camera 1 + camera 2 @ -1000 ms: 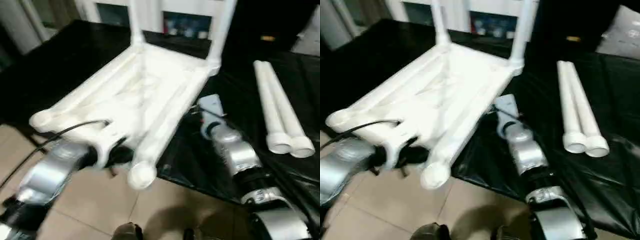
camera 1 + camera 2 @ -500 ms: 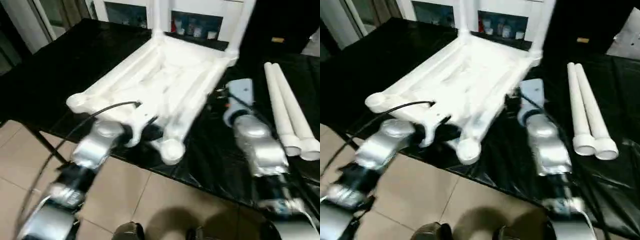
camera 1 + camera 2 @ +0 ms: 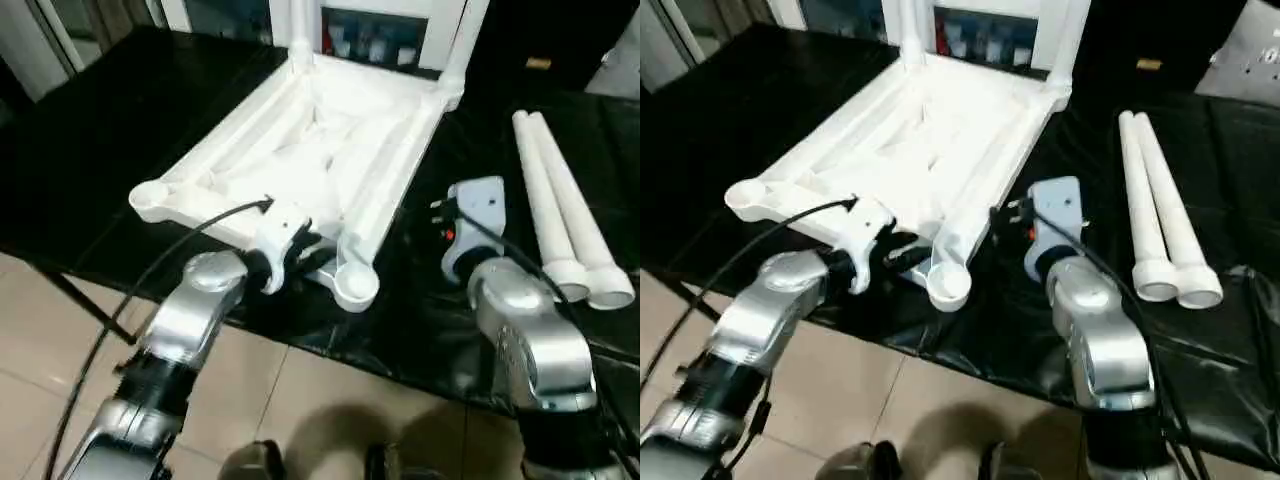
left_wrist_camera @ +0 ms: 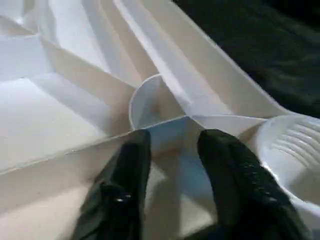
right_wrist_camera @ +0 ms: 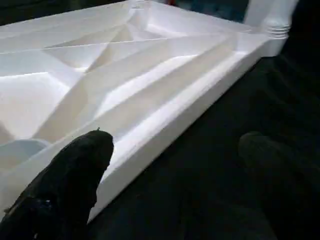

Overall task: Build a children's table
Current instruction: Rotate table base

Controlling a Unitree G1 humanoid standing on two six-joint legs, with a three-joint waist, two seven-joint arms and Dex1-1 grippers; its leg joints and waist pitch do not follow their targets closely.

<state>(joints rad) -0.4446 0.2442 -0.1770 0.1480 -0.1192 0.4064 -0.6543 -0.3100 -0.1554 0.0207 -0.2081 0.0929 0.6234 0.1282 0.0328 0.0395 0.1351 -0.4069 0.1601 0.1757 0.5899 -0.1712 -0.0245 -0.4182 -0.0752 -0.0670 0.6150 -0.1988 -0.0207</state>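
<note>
The children's table top (image 3: 310,150) lies upside down on the black table, ribs up. Two white legs (image 3: 300,30) (image 3: 470,30) stand in its far corner sockets. The near sockets (image 3: 355,285) (image 3: 145,198) hold nothing. Two loose legs (image 3: 560,210) lie side by side to the right. My left gripper (image 4: 172,145) is open and straddles the top's near rim, one black finger (image 4: 125,175) on each side. My right gripper (image 5: 175,150) is wide open beside the top's right edge, with one finger (image 5: 75,185) at the rim and the other over the black cover.
The black cover (image 3: 120,120) drapes over the table's front edge, with tiled floor (image 3: 60,330) below. A black cable (image 3: 170,260) loops from my left wrist. A white cabinet (image 3: 375,40) stands behind the table top.
The top's near edge hung over the table's front before and now rests on the black cover. My left fingers have spread apart. The head views have shifted.
</note>
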